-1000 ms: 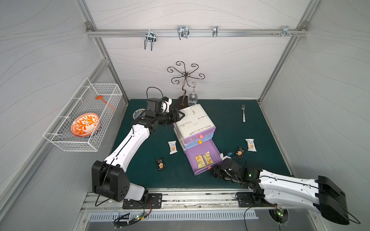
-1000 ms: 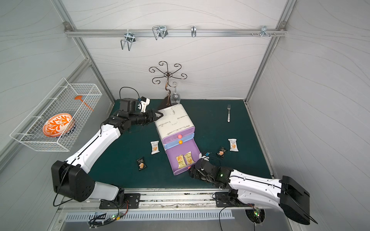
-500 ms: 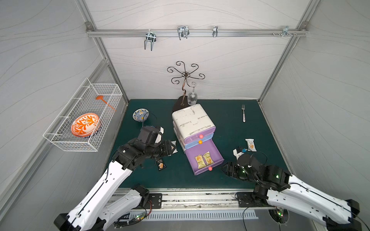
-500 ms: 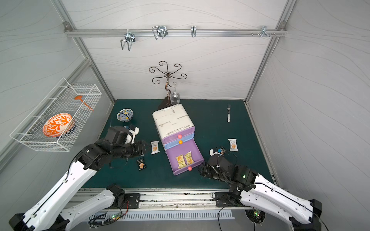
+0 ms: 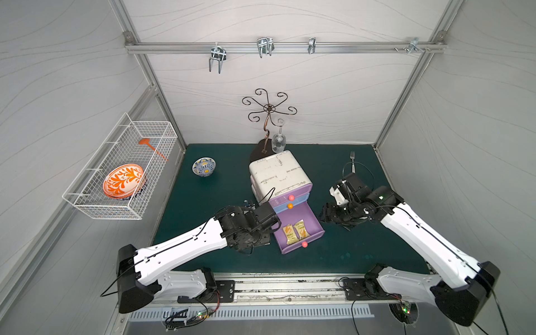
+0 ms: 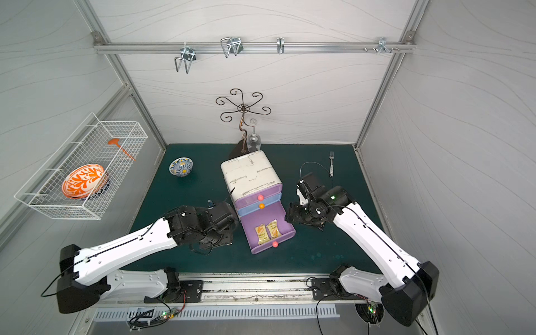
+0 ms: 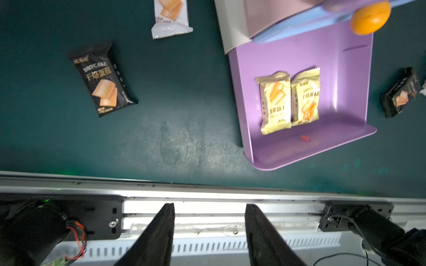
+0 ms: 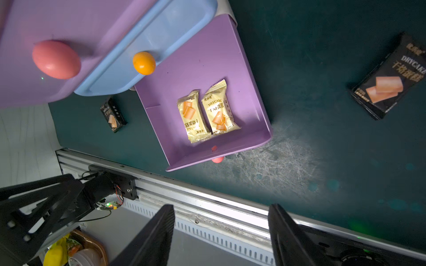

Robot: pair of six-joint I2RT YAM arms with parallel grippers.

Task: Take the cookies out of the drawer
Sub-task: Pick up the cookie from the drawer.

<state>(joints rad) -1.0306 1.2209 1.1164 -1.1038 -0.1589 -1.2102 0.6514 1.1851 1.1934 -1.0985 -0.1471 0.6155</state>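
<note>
Drawer is pulled right out, the lowest of three in the cabinet. Two yellow cookies lie flat in it, side by side and touching, near the front wall.

Out on the mat: black cookie and white cookie on the left arm's side, other black cookie on the right arm's side. A second white one I can't find, possibly hidden under the right arm.

Left gripper hovers beside the drawer, fingers moderately apart, nothing between them. Right gripper hovers on the opposite side, fingers wider, also empty.

My read: between picks, with the yellow pair all that's left inside.

Next move, as I judge it: one gripper goes over the drawer and down, fingers straddling a single packet. The two touch, so the inner finger has little room. A pinch on an outer edge or crimped end looks safer. The low drawer walls shouldn't interfere.

Surface: dark green mat, scuffed pale in front of the drawer.

Room: white panelled walls, rail with hooks overhead, wire basket on the left wall holding an orange plate. Bowl and fork sit on the mat. A glass hangs from a stand behind the cabinet
</note>
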